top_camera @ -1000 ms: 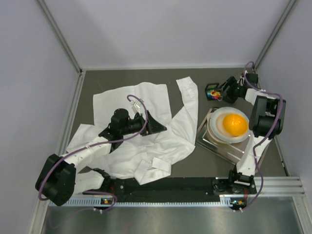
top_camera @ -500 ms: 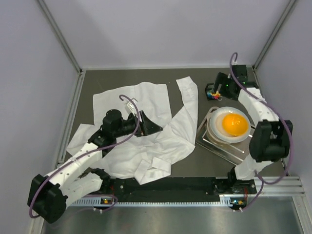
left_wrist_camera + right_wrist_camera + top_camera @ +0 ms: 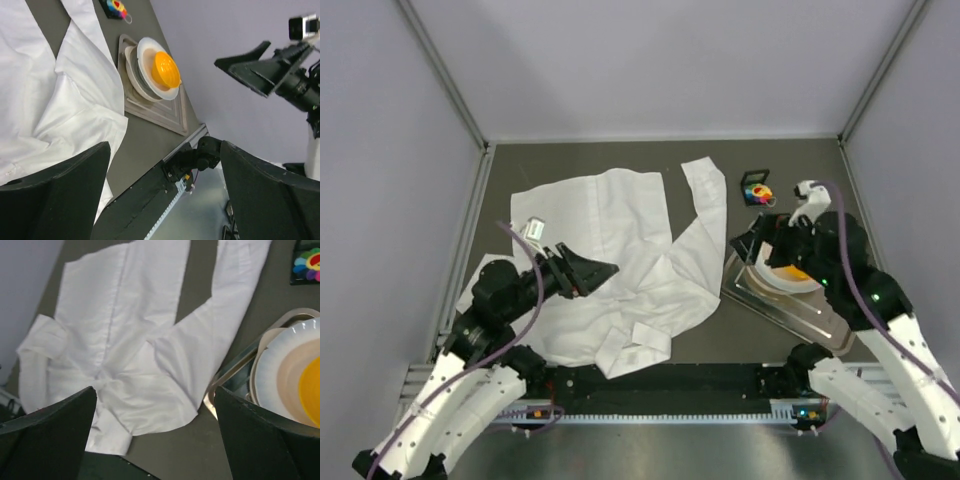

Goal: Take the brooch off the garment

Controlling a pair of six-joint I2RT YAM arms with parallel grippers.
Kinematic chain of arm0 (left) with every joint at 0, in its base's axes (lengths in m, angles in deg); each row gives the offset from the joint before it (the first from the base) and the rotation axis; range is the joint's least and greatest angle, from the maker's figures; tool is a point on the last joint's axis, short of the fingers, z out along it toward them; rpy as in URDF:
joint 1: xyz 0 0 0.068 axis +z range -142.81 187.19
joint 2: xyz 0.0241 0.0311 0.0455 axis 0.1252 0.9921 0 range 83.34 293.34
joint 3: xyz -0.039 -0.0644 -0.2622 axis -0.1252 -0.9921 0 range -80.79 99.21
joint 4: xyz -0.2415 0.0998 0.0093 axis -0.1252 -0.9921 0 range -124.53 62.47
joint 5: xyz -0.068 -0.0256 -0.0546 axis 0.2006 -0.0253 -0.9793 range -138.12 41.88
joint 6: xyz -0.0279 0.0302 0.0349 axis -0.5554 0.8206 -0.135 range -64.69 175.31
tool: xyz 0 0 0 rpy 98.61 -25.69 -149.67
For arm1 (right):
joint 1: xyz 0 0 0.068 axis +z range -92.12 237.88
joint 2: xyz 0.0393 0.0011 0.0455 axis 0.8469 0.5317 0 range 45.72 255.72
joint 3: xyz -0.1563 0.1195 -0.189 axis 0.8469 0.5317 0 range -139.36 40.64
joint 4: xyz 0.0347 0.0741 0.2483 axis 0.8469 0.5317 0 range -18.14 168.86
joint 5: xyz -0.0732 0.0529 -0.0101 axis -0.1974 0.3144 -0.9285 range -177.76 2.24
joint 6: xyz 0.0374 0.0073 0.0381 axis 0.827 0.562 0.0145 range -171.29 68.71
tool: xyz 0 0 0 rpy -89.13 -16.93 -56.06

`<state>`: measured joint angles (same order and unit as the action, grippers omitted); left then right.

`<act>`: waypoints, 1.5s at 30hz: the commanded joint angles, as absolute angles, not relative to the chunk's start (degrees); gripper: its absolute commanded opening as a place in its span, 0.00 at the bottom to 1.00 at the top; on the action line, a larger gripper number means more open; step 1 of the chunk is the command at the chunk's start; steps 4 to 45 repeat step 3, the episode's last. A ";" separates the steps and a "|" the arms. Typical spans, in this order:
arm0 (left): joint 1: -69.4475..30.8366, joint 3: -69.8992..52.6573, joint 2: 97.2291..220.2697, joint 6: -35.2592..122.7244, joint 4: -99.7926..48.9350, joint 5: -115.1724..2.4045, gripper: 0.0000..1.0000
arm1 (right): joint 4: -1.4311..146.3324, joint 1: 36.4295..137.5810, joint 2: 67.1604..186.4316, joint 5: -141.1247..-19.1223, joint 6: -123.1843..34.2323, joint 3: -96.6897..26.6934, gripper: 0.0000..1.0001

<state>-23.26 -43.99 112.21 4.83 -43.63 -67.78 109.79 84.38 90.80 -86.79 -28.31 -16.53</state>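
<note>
Brooch: we see the flower pin (image 3: 757,190) lying on a small black square (image 3: 752,177) at the far side of the table (image 3: 620,155), off the cloth.
Brooch's neighbours: it sits just right of the shirt's far sleeve, not touching it, and just beyond the tray (image 3: 155,107).
Garment: the white shirt (image 3: 620,250) is spread creased over the left and middle of the table, with one sleeve running towards the far right.
Left gripper: it (image 3: 600,268) is raised over the shirt's near left part; in its wrist view the fingers (image 3: 55,190) stand wide apart with nothing between them.
Right gripper: it (image 3: 745,243) hangs above the tray's left edge, well short of the brooch; its fingers (image 3: 45,430) are also spread, holding nothing.
Tray load: we count stacked plates (image 3: 142,67) with an orange bowl (image 3: 166,69) on top.
Contact: neither gripper touches the brooch or the shirt.
</note>
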 commanded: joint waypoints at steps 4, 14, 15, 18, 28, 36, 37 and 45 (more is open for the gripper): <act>-23.13 -33.08 102.51 3.99 -51.53 -58.59 0.98 | 110.88 84.86 70.37 -73.54 -22.38 -19.73 0.99; -23.13 -33.08 102.51 3.99 -51.53 -58.59 0.98 | 110.88 84.86 70.37 -73.54 -22.38 -19.73 0.99; -23.13 -33.08 102.51 3.99 -51.53 -58.59 0.98 | 110.88 84.86 70.37 -73.54 -22.38 -19.73 0.99; -23.13 -33.08 102.51 3.99 -51.53 -58.59 0.98 | 110.88 84.86 70.37 -73.54 -22.38 -19.73 0.99; -23.13 -33.08 102.51 3.99 -51.53 -58.59 0.98 | 110.88 84.86 70.37 -73.54 -22.38 -19.73 0.99; -23.13 -33.08 102.51 3.99 -51.53 -58.59 0.98 | 110.88 84.86 70.37 -73.54 -22.38 -19.73 0.99; -23.13 -33.08 102.51 3.99 -51.53 -58.59 0.98 | 110.88 84.86 70.37 -73.54 -22.38 -19.73 0.99; -23.13 -33.08 102.51 3.99 -51.53 -58.59 0.98 | 110.88 84.86 70.37 -73.54 -22.38 -19.73 0.99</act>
